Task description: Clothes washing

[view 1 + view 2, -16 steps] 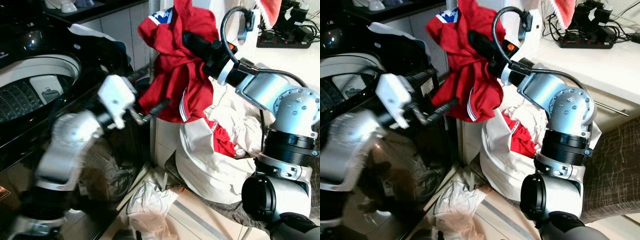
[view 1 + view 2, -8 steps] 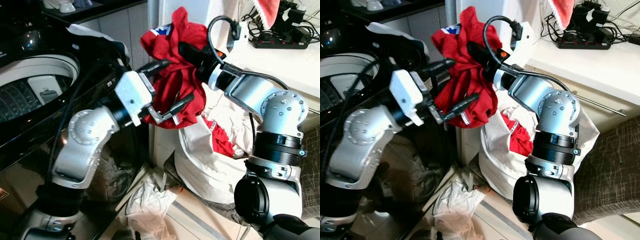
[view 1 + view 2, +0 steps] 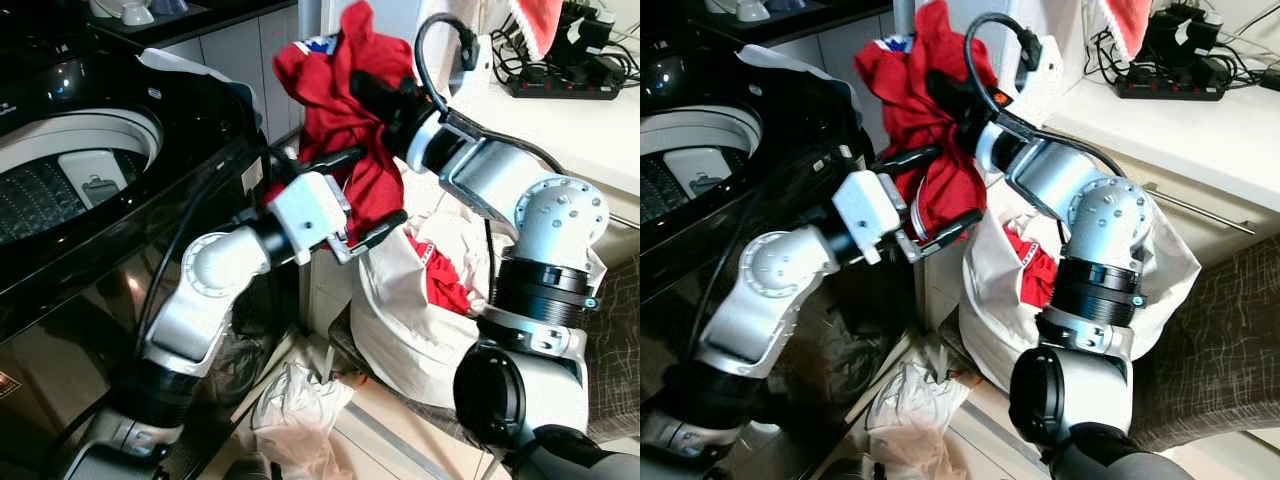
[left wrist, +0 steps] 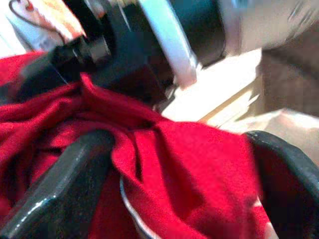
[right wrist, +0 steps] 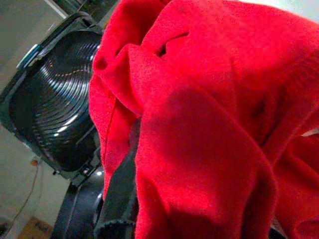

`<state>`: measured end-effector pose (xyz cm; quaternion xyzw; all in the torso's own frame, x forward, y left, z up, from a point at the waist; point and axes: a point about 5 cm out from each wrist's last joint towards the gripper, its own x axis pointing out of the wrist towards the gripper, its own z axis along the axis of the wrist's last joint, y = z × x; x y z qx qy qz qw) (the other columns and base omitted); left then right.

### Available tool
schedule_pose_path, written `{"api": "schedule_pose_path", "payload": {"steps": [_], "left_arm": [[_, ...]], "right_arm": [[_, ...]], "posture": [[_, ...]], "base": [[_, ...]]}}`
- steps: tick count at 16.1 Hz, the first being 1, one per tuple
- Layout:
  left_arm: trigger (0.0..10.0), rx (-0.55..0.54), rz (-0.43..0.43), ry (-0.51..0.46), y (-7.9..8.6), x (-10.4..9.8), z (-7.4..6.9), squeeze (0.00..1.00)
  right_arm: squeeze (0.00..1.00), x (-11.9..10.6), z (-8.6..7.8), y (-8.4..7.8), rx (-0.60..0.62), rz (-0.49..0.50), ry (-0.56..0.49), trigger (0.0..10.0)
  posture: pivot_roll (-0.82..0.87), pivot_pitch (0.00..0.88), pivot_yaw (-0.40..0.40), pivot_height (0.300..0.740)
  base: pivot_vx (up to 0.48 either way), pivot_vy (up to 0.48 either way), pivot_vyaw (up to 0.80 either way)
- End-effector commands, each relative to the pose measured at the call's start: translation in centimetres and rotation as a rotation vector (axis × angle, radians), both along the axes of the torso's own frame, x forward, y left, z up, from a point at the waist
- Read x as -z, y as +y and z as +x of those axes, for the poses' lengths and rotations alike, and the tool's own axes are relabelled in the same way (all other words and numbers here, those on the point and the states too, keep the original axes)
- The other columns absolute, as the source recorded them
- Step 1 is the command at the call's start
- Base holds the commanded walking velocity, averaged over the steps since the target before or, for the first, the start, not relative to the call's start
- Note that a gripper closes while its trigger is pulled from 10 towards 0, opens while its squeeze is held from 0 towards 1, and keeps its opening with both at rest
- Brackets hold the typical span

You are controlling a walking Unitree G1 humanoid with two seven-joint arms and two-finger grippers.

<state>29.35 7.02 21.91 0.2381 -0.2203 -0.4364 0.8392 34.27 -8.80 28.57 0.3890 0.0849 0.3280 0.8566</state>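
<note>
Red garment point(image 3: 345, 110) hangs bunched in the air at about 12 o'clock in the head views, above the gap between the black washing machine point(image 3: 120, 190) at 9 o'clock and the white laundry bag point(image 3: 420, 320) at 4 o'clock. The right gripper point(image 3: 372, 92) reaches in from 2 o'clock and is buried in the upper folds of the cloth, clamped on it and carrying its weight; in the right wrist view red fabric fills nearly the whole frame, draped over one black finger point(image 5: 119, 194), with the machine's ribbed lid point(image 5: 60, 114) dark behind it. The left gripper point(image 3: 350, 195) comes up from 7 o'clock on a silver arm, its white wrist housing just short of the cloth. Its two long black fingers are spread wide, one above and one below the garment's lower part, so the fabric sits between them; in the left wrist view the left gripper's fingers point(image 4: 65, 184) flank a mound of red cloth without pressing it together. A white-and-blue trim shows at the garment's top left edge. Another red piece point(image 3: 440, 275) lies inside the open mouth of the laundry bag, against white fabric. A crumpled pale cloth point(image 3: 295, 400) lies on the floor at 6 o'clock, and a black power strip point(image 3: 570, 85) rests on the white counter point(image 3: 580, 130) at 2 o'clock.
</note>
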Motion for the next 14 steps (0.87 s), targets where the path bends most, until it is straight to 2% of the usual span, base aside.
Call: {"api": "schedule_pose_path", "payload": {"steps": [1,2,3,4,5,6,7,8,10,14], "left_arm": [[10.0,-0.053,0.050,-0.019,0.0,0.3,0.6,1.00],[10.0,-0.113,0.078,-0.048,0.3,0.6,1.2,1.00],[10.0,-0.230,0.094,-0.096,1.0,0.6,2.2,1.00],[10.0,-0.300,0.073,-0.122,1.6,0.3,2.8,1.00],[10.0,-0.309,0.062,-0.124,1.7,0.2,2.8,1.00],[10.0,-0.317,0.037,-0.125,2.0,0.0,2.9,0.55],[10.0,-0.321,0.019,-0.121,2.1,0.0,2.9,0.03],[0.0,-0.318,-0.004,-0.107,2.1,0.0,2.9,0.00],[0.0,-0.330,-0.062,-0.090,2.1,-0.1,3.0,0.00],[0.0,-0.361,-0.079,-0.107,2.6,-0.4,3.2,0.00]], "right_arm": [[0.00,-1.0,-0.4,0.2,-0.015,0.013,-0.032,0.0],[0.00,-0.9,-0.6,0.4,-0.027,0.014,-0.029,0.0],[0.00,-0.8,-0.8,0.8,-0.041,0.012,-0.026,0.0],[0.00,-0.7,-1.0,0.9,-0.046,0.011,-0.023,0.0],[0.00,-0.7,-1.0,0.9,-0.047,0.011,-0.022,0.0],[0.00,-0.6,-1.0,0.9,-0.046,0.007,-0.020,0.0],[0.00,-0.6,-1.1,0.9,-0.046,0.005,-0.017,0.0],[0.00,-0.6,-1.1,0.9,-0.047,0.005,-0.015,0.0],[0.00,-0.6,-1.2,0.8,-0.049,0.001,-0.013,0.0],[0.00,-0.5,-1.2,0.8,-0.052,-0.004,-0.009,0.0]], "posture": [[0.04,0.000,-0.022,0.740],[0.04,0.000,-0.021,0.740],[0.03,0.000,-0.018,0.740],[0.03,0.000,-0.018,0.740],[0.03,0.000,-0.018,0.740],[0.03,0.000,-0.017,0.740],[0.03,0.000,-0.017,0.740],[0.03,0.000,-0.018,0.740],[0.03,0.000,-0.024,0.740],[0.03,0.000,-0.027,0.740]], "base": [[0.000,0.000,0.00],[0.000,0.000,0.00],[0.000,0.000,0.00],[0.000,0.000,0.00],[0.000,0.000,0.00],[0.000,0.000,0.00],[0.000,0.000,0.00],[0.000,0.000,0.00],[0.000,0.000,0.00],[0.000,0.000,0.00]]}}
